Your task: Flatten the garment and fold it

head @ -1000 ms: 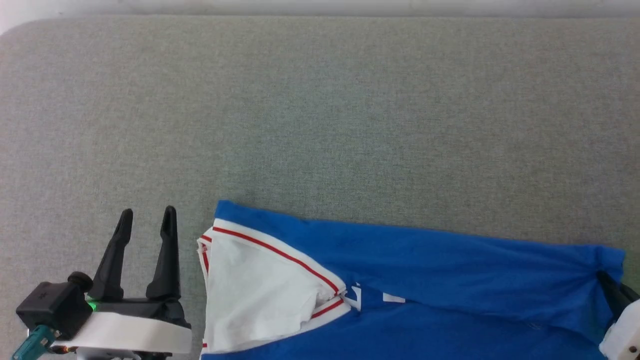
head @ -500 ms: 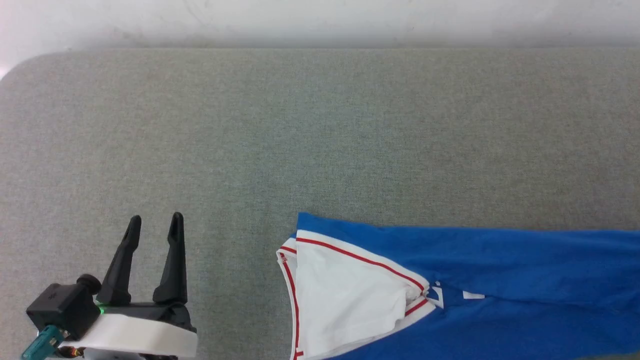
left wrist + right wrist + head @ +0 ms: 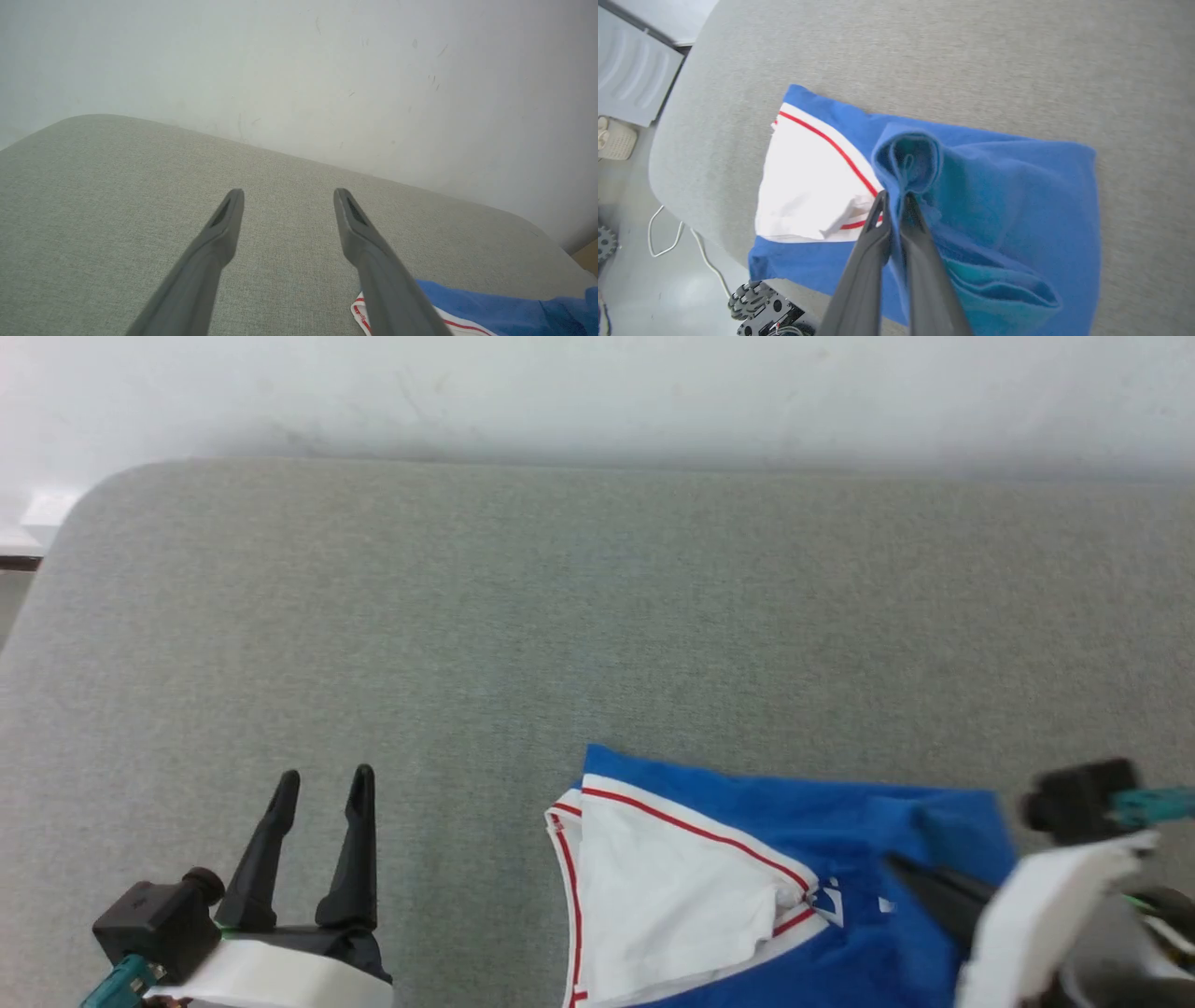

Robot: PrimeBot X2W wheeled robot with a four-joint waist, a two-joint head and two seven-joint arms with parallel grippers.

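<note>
**A:** One big grey pad (image 3: 467,616) spreads across the head view, with a pale wall (image 3: 597,392) along its 12 o'clock edge. Where is the garment?

**B:** The garment (image 3: 747,812) lies at about 5 o'clock on that pad, close to the near edge. Its long axis runs from 9 to 3. The white sleeve (image 3: 672,896) with red trim is the 9 o'clock end.

**A:** And the arms?

**B:** The left gripper (image 3: 327,773) hovers at 7 o'clock with its jaws wide apart, holding nothing. The garment is at its 3 o'clock, apart from it, with bare pad between them.

**A:** So the right one is nearer.

**B:** Much nearer. The right gripper (image 3: 895,199) is on the garment itself. Its fingers are pressed together, pinching a fold of blue cloth (image 3: 908,158). In the right wrist view that fold bunches up at 12 o'clock, just off the tips.

**A:** What does the coming move turn on?

**B:** I'd say the line from that pinch to the sleeve. In the right wrist view the sleeve sits at roughly 10 o'clock from the tips, just beside them. In the head view the gripper points from 3 toward 9, along the long axis. Carrying the pinched edge toward 9 would likely lay blue over the white sleeve and halve the length.

**A:** Any risk?

**B:** The layers at 5 o'clock of the tips look loosely stacked and could drag along.
</note>
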